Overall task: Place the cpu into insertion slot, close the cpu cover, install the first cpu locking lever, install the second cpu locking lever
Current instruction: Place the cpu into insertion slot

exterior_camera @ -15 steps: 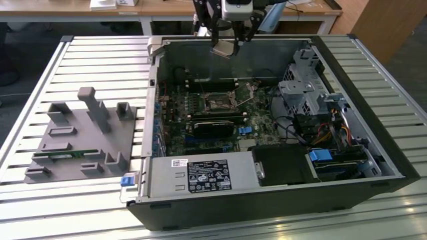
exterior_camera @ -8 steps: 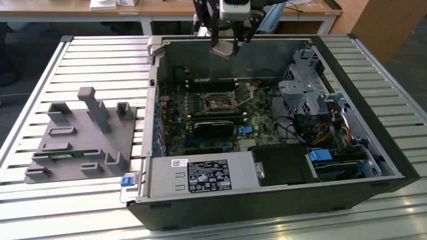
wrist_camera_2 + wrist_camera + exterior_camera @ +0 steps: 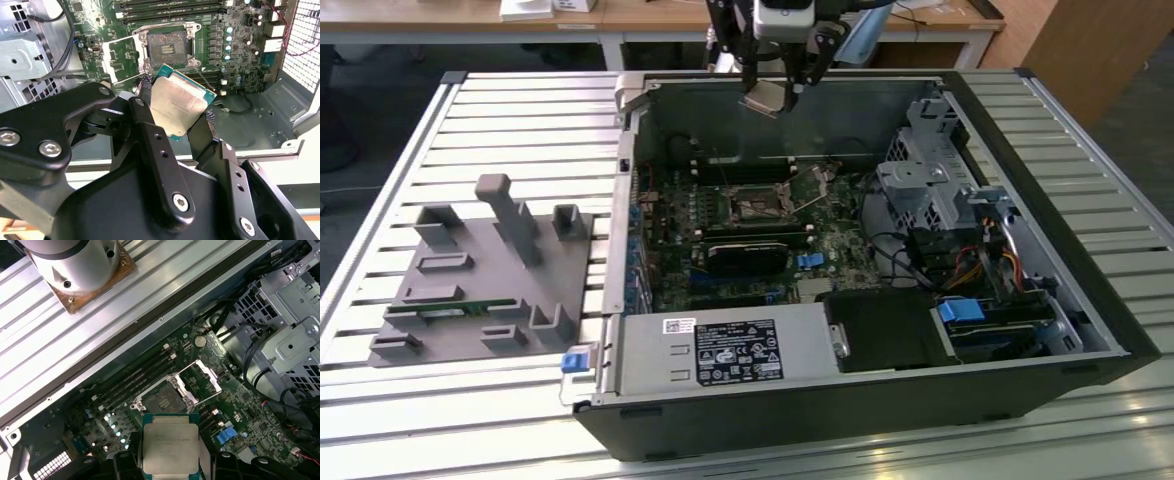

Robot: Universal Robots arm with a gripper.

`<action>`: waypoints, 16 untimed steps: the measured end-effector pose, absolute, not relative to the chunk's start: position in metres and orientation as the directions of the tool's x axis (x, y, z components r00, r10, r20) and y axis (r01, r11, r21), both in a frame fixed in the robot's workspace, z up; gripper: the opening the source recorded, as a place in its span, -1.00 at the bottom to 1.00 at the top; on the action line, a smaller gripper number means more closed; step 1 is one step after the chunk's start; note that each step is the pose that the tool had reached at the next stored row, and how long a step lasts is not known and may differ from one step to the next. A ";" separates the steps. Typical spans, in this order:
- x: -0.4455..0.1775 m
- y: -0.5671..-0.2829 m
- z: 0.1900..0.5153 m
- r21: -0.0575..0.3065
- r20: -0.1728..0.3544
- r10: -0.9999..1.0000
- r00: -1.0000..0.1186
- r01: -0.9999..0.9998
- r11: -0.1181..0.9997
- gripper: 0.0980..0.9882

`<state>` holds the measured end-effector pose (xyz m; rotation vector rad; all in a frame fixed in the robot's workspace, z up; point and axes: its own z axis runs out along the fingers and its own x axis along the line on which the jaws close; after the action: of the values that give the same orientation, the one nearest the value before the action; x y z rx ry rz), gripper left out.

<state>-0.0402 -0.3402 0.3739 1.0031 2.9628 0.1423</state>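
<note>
1. Holding the cpu [image 3: 765,101] clamped between its two fingers [image 3: 150,132], the hand [image 3: 771,96] hangs near the far wall of the open computer case [image 3: 854,420]. The case lies on the slatted metal desk [image 3: 520,110].
2. In the exterior view the chip is in the air, tilted, well above the motherboard. In both wrist views its dull metal top faces the camera, and it touches nothing but the fingers.
3. The insertion slot [image 3: 162,402] is vacant, and its dark centre shows bare in both wrist views. It lies on the board below the chip, well apart from it.
4. The cpu cover [image 3: 212,377] is swung open and lies back just beside the slot, with green board showing through its square window. Closing it is not yet done.
5. A thin rod [image 3: 817,207] slants up beside the slot in the exterior view. It looks like one locking lever standing released, though it is too fine to be sure, and I cannot pick out the second one with confidence.
6. A grey fixture tray [image 3: 480,290] sits on the desk at the exterior view's left, well apart from the hand.
7. By my reading, the work stands inside its first step. The chip is gripped and over the case but not yet seated, and the cover and both levers are all left to do.
</note>
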 end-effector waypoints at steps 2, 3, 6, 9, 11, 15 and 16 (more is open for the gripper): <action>-0.040 -0.340 0.374 0.089 0.019 0.613 -0.790 0.612 0.785 -0.01; -0.041 -0.340 0.374 0.089 0.019 0.617 -0.787 0.616 0.783 -0.01; -0.041 -0.340 0.374 0.089 0.019 0.627 -0.779 0.625 0.775 -0.01; -0.041 -0.340 0.373 0.089 0.019 0.636 -0.772 0.635 0.768 -0.01; -0.042 -0.340 0.373 0.089 0.019 0.642 -0.767 0.641 0.763 -0.01; -0.042 -0.340 0.373 0.089 0.019 0.654 -0.756 0.653 0.752 -0.01; -0.043 -0.340 0.373 0.089 0.019 0.657 -0.753 0.656 0.749 -0.01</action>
<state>-0.0426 -0.3402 0.3732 1.0984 2.9257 0.1415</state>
